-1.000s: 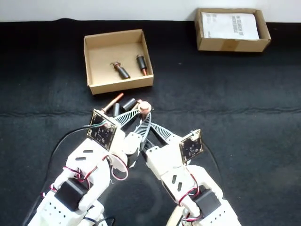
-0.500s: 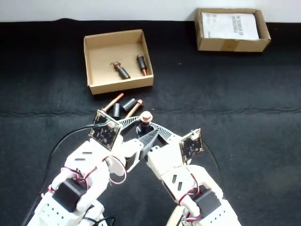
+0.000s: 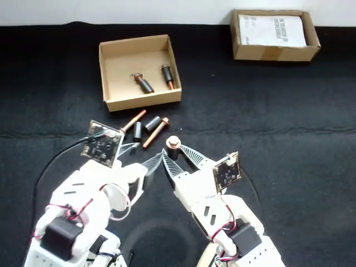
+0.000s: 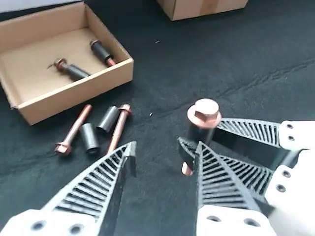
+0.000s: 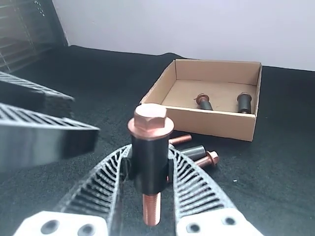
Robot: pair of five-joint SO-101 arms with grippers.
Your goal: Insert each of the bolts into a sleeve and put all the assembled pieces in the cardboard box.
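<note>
Bolt (image 5: pixel 150 123) and sleeve (image 5: pixel 149 164) stand joined and upright in your right gripper (image 5: pixel 149 156). Its fingers pinch the black sleeve from both sides, with the copper hex head on top and the threaded tip poking out below. In the high view this held piece is near the middle of the black table (image 3: pixel 289 144), just ahead of both arms. Your left gripper (image 4: pixel 165 152) is spread wide with nothing between its fingers. It sits at about eight o'clock of the held piece, close beside it (whether one of its fingers brushes the right gripper, you cannot tell). At about eleven o'clock of the held piece, near it, two loose bolts (image 3: pixel 134 120) and two loose sleeves (image 3: pixel 137 130) lie flat on the table in a row: bolt, sleeve, sleeve, bolt. All four are outside the cardboard box (image 3: pixel 143 102), just beside its near wall. The box itself lies further along at eleven o'clock, open at the top. Two assembled pieces (image 3: pixel 143 83) lie on its floor, apart from each other. Well away at about one o'clock, by the table's far edge, a second box (image 3: pixel 275 53) holds a printed sheet (image 3: pixel 272 29).
</note>
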